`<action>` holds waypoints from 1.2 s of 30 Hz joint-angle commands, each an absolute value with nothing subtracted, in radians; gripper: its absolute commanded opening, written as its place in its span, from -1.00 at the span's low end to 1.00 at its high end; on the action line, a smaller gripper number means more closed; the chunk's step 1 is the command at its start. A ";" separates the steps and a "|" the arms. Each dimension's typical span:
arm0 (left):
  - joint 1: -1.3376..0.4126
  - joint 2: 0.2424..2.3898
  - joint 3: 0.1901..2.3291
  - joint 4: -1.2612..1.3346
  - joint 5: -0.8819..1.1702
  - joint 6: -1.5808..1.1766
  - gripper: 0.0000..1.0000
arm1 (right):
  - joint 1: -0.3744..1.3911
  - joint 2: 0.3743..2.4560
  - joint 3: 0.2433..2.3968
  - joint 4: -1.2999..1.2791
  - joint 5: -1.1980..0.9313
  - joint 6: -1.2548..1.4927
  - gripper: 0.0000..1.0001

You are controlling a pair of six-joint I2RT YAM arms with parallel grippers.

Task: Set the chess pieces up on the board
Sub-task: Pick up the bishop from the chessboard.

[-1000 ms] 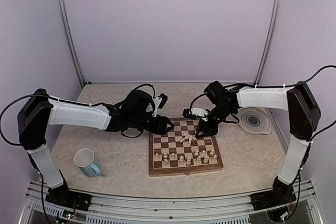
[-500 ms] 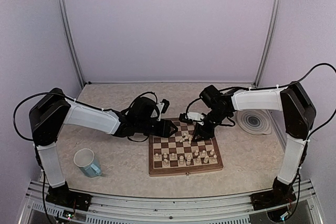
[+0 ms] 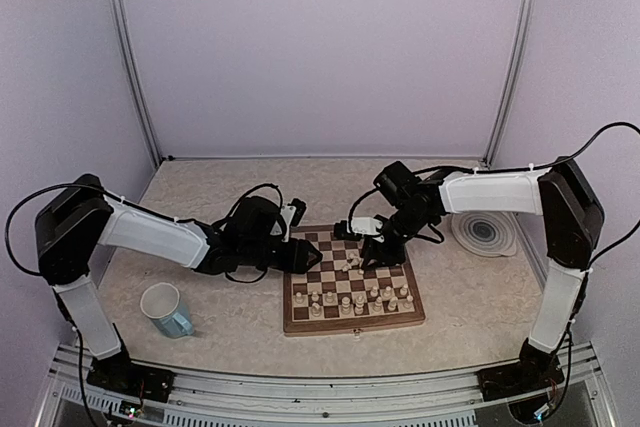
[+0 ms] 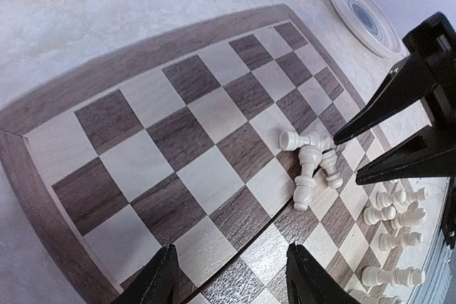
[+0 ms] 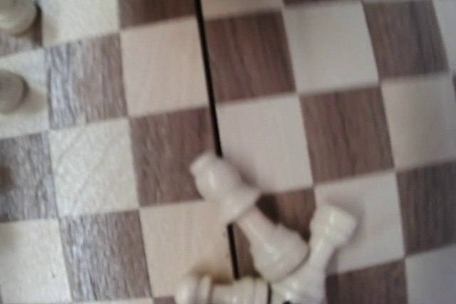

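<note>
- The task is judged to be well under way but not done: about a dozen cream standing pieces are seen upright in the two near rows of the board, mostly towards its right and centre.
- A few fallen pieces are left lying on their sides in a small heap around the centre fold, touching one another. These are judged to be what remains to be set up.
- The far half of the board is shown without any upright piece.
- The left gripper is held low over the left edge of the board, its fingers spread and nothing caught between them.
- The right gripper is held just beside the heap on its right, its two fingers partly spread. No piece is seen pinched between them.
- In the right wrist view the heap is seen close below, but that gripper's own fingers cannot be made out.
- A ringed plate is seen on the table right of the board, and a light blue cup well apart on the near left.
- Against the earlier frame, the left gripper is found nearer and lower, brought from the far-left corner down along the left edge.
- The right gripper is found shifted left, closer to the heap.
- The heap and the upright rows appear unchanged.
</note>
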State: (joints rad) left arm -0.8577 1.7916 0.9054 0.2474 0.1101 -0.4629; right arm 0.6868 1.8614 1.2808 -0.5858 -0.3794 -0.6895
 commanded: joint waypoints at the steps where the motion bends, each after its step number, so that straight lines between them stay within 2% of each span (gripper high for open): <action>1: -0.848 1.715 0.885 0.306 0.079 -0.462 0.04 | 0.714 1.875 1.341 -0.583 -0.354 -0.778 -0.38; 13: -0.861 1.712 0.841 0.352 0.115 -0.492 0.04 | 0.735 1.969 1.401 -0.649 -0.327 -0.867 -0.48; 21: -0.859 1.734 0.820 0.416 0.136 -0.483 0.05 | 0.736 2.003 1.397 -0.670 -0.326 -0.883 -0.45; 29: -0.861 1.781 0.809 0.528 0.209 -0.481 0.05 | 0.728 1.997 1.405 -0.636 -0.403 -0.835 -0.72; 36: -0.856 1.789 0.793 0.597 0.221 -0.520 0.06 | 0.674 1.957 1.429 -0.618 -0.564 -0.761 -0.77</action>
State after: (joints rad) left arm -0.8574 1.7817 0.8154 0.5064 0.1951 -0.4965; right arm 0.7078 1.9812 1.3983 -0.6296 -0.4397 -0.8013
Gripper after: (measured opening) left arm 0.526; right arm 0.153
